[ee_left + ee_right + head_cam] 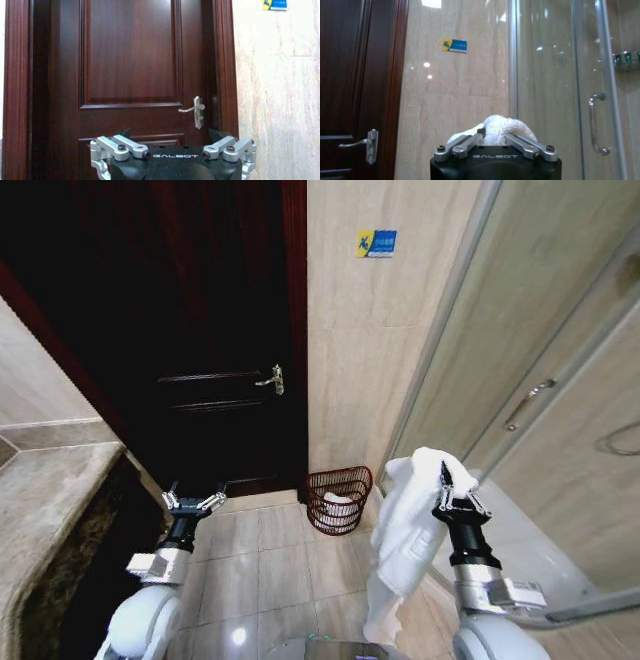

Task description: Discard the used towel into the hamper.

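Right gripper (457, 492) is clamped on the white towel (404, 540), held up well above the hamper (338, 500), which sits on the floor at the wall's foot; left gripper (194, 503) is spread, holding nothing.

My head camera looks down and forward over both arms at the tiled floor, the dark wooden door (190, 340) and the shower enclosure (540, 380). My left wrist camera faces that door straight on, over its gripper (172, 137). My right wrist camera faces the beige wall beside it; both share the door handle (362, 144) and blue sign (455, 45).
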